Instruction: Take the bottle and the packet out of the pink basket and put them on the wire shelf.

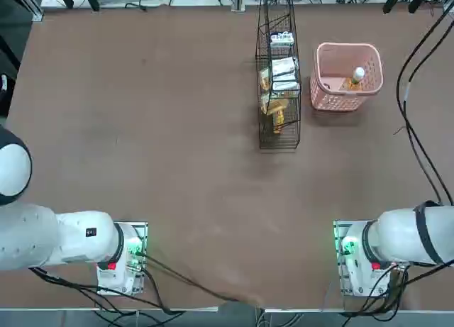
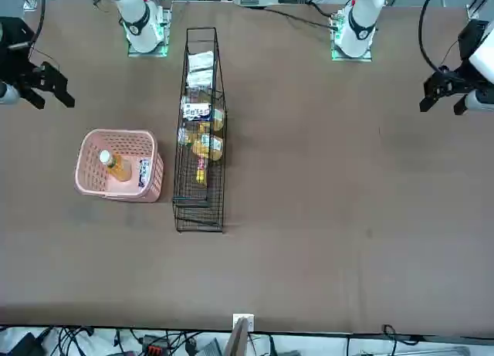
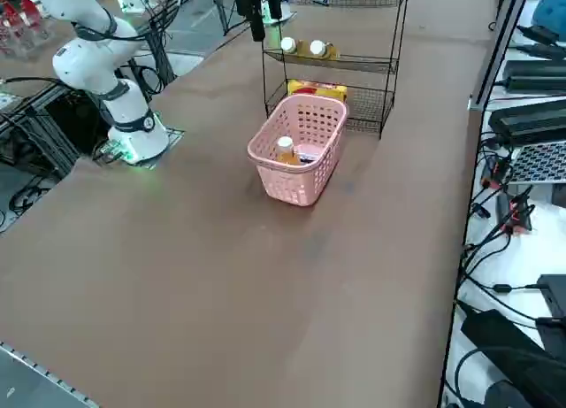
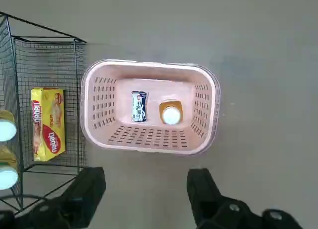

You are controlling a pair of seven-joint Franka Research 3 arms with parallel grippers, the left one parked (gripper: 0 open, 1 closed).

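Basket [image 1: 348,76] sits at the far right of the brown table [image 1: 177,164] in the top view, just beside the wire shelf [image 1: 277,79]; the bottle [image 1: 355,78] lies inside it, white cap showing. The right arm's base is at the near edge on the same side, so this arm is plainly the nearer one, though its gripper is at the top right edge of this picture.

Front view: the right gripper [image 2: 55,87] hangs high above the table, well apart from the basket and off to the robot's side of it. The bottle and the packet [image 2: 144,172] lie side by side inside. The shelf already holds other packets and bottles on its tiers.

Right side view: the basket stands in front of the shelf's lower tiers, just beside them. Bottle and packet are down on the basket floor. Cables and gear line the table's far edge.

Right wrist view: the fingers [image 4: 87,191] are spread wide and empty. The basket lies beyond and below them, its long axis running across the gap. The bottle stands cap-up just beside the packet, whose long axis crosses the basket's. A reach forward and down looks needed. A yellow box [image 4: 47,122] lies on the shelf tier alongside.
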